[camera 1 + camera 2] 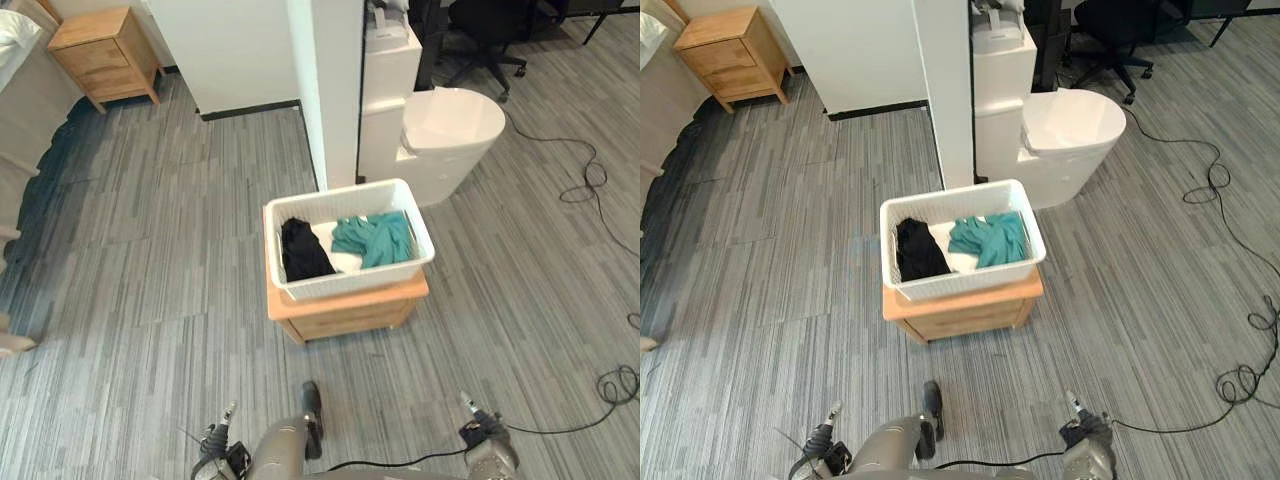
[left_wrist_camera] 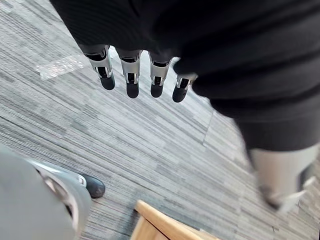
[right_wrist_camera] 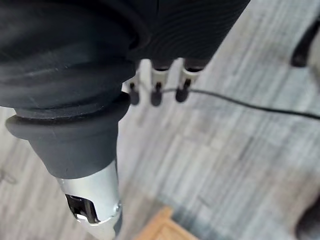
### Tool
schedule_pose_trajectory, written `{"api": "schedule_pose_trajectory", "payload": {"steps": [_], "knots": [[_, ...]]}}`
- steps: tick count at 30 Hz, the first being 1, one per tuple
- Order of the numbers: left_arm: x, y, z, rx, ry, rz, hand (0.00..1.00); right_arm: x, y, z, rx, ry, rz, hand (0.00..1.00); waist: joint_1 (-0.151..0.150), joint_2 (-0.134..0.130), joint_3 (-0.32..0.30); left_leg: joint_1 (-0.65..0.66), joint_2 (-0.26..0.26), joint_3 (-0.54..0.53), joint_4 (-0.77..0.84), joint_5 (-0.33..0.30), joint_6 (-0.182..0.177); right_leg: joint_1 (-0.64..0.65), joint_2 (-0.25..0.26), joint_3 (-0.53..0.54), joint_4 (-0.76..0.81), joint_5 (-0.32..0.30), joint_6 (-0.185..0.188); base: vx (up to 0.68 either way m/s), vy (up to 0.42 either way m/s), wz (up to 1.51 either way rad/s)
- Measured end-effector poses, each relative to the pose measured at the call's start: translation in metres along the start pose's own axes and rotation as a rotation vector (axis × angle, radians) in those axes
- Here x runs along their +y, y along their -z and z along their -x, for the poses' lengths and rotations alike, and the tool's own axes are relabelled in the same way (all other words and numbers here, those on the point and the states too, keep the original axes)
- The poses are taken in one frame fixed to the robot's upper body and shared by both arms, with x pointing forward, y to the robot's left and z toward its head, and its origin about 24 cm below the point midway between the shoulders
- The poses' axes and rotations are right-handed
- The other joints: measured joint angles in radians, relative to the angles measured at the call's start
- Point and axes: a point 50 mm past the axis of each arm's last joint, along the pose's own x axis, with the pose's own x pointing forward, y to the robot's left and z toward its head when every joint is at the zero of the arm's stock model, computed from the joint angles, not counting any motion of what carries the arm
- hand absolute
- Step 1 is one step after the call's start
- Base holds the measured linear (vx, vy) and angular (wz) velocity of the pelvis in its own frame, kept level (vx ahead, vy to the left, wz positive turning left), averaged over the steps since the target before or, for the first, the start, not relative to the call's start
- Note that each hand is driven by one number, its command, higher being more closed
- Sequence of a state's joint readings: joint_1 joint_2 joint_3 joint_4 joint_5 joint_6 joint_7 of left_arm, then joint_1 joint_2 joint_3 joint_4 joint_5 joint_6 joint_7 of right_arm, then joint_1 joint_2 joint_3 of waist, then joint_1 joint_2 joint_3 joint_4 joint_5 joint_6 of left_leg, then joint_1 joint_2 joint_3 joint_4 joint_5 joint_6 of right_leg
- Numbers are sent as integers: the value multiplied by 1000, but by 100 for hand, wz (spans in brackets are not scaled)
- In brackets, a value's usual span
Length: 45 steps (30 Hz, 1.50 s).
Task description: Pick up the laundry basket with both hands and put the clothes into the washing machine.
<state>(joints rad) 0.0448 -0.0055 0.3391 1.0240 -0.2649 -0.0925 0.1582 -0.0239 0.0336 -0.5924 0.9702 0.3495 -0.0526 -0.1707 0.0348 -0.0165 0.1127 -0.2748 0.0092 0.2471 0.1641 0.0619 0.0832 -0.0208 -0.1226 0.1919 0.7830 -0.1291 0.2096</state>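
Underfoot, grey striped plank floor [image 1: 150, 300] across the whole room; white wall panel [image 1: 230, 50] and white pillar [image 1: 335, 90] at the far side; wooden nightstand [image 1: 105, 55] at far left; black office chair [image 1: 485, 30] at far right; white appliance with a rounded lid [image 1: 450, 140] just right of the pillar, standing on the floor.

Centre of room: low wooden cabinet [image 1: 350, 310], serving as worktop; on it, white slatted laundry basket [image 1: 345, 283], upright, covering most of the top, its far rim near the foot of the pillar.

Basket contents: black garment [image 1: 303, 250] bunched at the left; teal garment [image 1: 375, 238] crumpled at the right; the basket's white bottom [image 1: 340, 260] between and beneath them; all clothes inside the basket, the appliance's lid down.

Left hand [image 1: 218, 450] at the near left, low over the floor, well apart from the basket; its fingers [image 2: 131, 75] hang straight and spread a little, holding nothing.

Right hand [image 1: 487, 445] at the near right, likewise well apart from the basket; its fingers [image 3: 156, 85] straight, side by side, holding nothing.
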Motion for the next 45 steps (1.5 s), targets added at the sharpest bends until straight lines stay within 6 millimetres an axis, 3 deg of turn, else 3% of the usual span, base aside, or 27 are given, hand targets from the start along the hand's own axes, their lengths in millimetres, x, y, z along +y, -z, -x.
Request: {"api": "schedule_pose_trajectory", "payload": {"steps": [2, 4, 5, 7, 9, 10, 11, 12, 15, 18, 25, 26, 30, 34, 36, 37, 38, 41, 42, 45], "knots": [[-13, -4, 0, -10, 37, -15, 0, 11, 10, 3, 27, -35, 32, 0, 5, 22, 3, 101, 24, -1, -27, -3, 0, -75, 1, -43, 53, -29, -15, 455, 214, -52], [-32, -13, 0, -35, 82, -9, 0, 14, 12, 5, 30, -50, 47, 0, 4, 69, -13, 160, 71, 1, -49, -44, -11, -171, 19, -128, 14, -62, -52, 367, 141, -29], [-50, -32, -2, -84, 120, -21, 0, 13, 13, 5, 29, -46, 46, 0, -3, 87, -5, 209, 79, -6, -95, -97, -36, -237, 41, -161, -136, -77, -38, 353, 75, 12], [-55, -46, -4, -120, 128, -28, 0, 12, 15, 5, 39, -38, 48, 0, -29, 50, -6, 220, 57, -25, -110, -97, -37, -257, 34, -151, -287, -72, -41, 241, -57, 51], [-55, -51, -5, -133, 123, -21, 0, 5, 22, 6, 60, -8, 50, 0, -57, 6, -4, 256, 18, -67, -120, -111, -59, -244, 34, -106, -505, 39, -80, 221, -137, 76], [-53, -50, -5, -131, 114, -18, 0, 3, 24, 6, 69, 3, 51, 0, -58, -5, -2, 262, 6, -77, -119, -118, -70, -236, 29, -93, -536, 91, -94, 150, -146, 51], [-48, -49, -6, -124, 97, -10, 0, 0, 24, 6, 72, 15, 57, 0, -60, -7, 9, 277, 8, -91, -122, -130, -87, -224, 30, -102, -536, 99, -117, 170, -170, 33], [-45, -36, -4, -89, 74, 11, 0, 2, 17, 4, 47, 11, 60, 0, -54, 24, 5, 284, 35, -94, -133, -132, -104, -212, 55, -115, -557, 97, -129, 226, -192, 13], [-31, -14, -2, -28, 31, 10, 0, 10, 4, 0, 6, -6, 75, 0, -50, 51, 4, 287, 74, -95, -162, -124, -134, -211, 93, -131, -581, 100, -143, 168, -150, -1], [-15, 1, -1, 27, -38, 46, 0, 16, -12, -1, -61, -18, 84, 0, -48, 39, 11, 290, 95, -102, -190, -115, -150, -206, 121, -138, -610, 109, -160, 95, -103, 1], [27, 13, 1, 67, -200, 184, 0, 13, -71, 15, -365, -43, 21, 0, -52, 31, 18, 286, 92, -71, -200, -115, -156, -204, 122, -107, -660, 134, -168, 18, 7, -12], [42, 14, 2, 68, -263, 235, 0, 5, -87, 26, -468, -34, 46, 0, -57, 33, 21, 278, 92, -64, -200, -119, -157, -207, 121, -102, -676, 142, -165, -14, 17, -10], [72, 12, 4, 64, -373, 331, 0, -13, -107, 39, -589, 31, 62, 0, -75, 42, 27, 252, 92, -61, -199, -120, -156, -223, 121, -101, -692, 152, -167, -5, 2, -3], [100, -7, 3, 6, -449, 367, 0, -28, -148, 55, -757, 108, 32, 0, -83, 68, 44, 233, 92, -57, -195, -119, -156, -245, 122, -96, -703, 163, -169, 12, -4, -7], [110, -25, 1, -44, -461, 346, 0, -28, -168, 60, -829, 118, 29, 0, -88, 78, 50, 226, 91, -58, -192, -118, -156, -249, 123, -94, -707, 168, -168, 17, 3, -4], [117, -47, -1, -110, -462, 315, 0, -23, -185, 64, -888, 103, 26, 0, -95, 84, 54, 219, 88, -58, -188, -118, -156, -249, 122, -92, -719, 176, -168, 0, 0, 0], [118, -56, -2, -137, -457, 299, 0, -18, -192, 65, -910, 90, 22, 0, -99, 86, 56, 216, 85, -58, -186, -118, -156, -249, 121, -92, -724, 180, -169, 0, 0, 0], [108, -99, -6, -262, -398, 223, 0, 5, -220, 75, -1011, 13, 34, 0, -100, 98, 65, 205, 80, -55, -182, -116, -156, -246, 118, -86, -759, 206, -165, -14, 5, -7], [93, -123, -7, -336, -342, 155, 0, 22, -231, 79, -1046, -45, 80, 0, -101, 105, 73, 201, 78, -54, -177, -116, -156, -245, 115, -88, -767, 214, -166, -17, -1, -3], [71, -147, -6, -424, -269, 60, 0, 40, -235, 79, -1051, -112, 143, 0, -103, 110, 78, 199, 78, -53, -174, -116, -156, -245, 114, -88, -770, 217, -166, 0, 0, 0]]}}
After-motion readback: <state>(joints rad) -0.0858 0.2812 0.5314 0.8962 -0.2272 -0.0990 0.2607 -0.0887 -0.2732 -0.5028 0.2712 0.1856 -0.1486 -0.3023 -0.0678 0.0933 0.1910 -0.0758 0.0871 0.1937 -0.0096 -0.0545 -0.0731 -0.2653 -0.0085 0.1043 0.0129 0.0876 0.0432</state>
